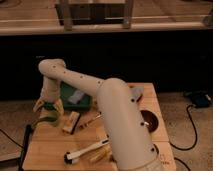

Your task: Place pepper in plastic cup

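My gripper [48, 107] hangs over the left part of the wooden table [50, 150], with its fingers spread apart. Right under it stands the pale-green plastic cup [50, 120], tilted a little and partly covered by the fingers. A small green bit that looks like the pepper [48, 105] shows between the fingers just above the cup's mouth. I cannot tell whether it touches the fingers. The arm runs from the lower right up and across to the gripper and hides the table's middle.
A dark green tray [82, 102] with a grey-blue item lies behind the gripper. A tan block [71, 122] lies right of the cup. A white-handled brush [85, 150] and a yellow piece [100, 155] lie in front. A dark bowl [149, 121] sits at right, with a cable [192, 125] on the floor beyond.
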`<state>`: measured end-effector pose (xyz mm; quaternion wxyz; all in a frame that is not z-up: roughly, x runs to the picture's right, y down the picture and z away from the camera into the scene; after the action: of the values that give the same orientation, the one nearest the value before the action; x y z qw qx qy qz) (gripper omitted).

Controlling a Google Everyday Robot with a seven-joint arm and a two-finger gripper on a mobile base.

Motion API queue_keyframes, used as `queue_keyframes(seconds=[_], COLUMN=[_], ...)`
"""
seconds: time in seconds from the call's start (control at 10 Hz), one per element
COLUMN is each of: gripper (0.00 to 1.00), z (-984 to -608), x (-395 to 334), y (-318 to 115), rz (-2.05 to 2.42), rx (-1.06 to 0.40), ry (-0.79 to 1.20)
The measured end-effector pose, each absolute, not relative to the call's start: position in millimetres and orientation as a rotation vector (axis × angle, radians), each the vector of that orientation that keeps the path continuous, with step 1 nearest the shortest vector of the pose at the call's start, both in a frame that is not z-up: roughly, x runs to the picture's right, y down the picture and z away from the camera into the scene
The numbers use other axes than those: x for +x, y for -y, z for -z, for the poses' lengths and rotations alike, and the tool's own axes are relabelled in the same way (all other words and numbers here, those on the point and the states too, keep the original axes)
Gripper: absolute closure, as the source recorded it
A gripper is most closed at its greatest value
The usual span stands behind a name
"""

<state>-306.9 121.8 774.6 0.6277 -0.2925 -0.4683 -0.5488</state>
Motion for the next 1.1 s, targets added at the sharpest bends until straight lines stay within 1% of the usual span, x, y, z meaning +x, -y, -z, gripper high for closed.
queue_keyframes(seconds=[1.1], gripper=[0.20], z=[-773.4], x=[-306.9], y=[-119.3], rz=[1.266], rx=[-0.662], ry=[1.073])
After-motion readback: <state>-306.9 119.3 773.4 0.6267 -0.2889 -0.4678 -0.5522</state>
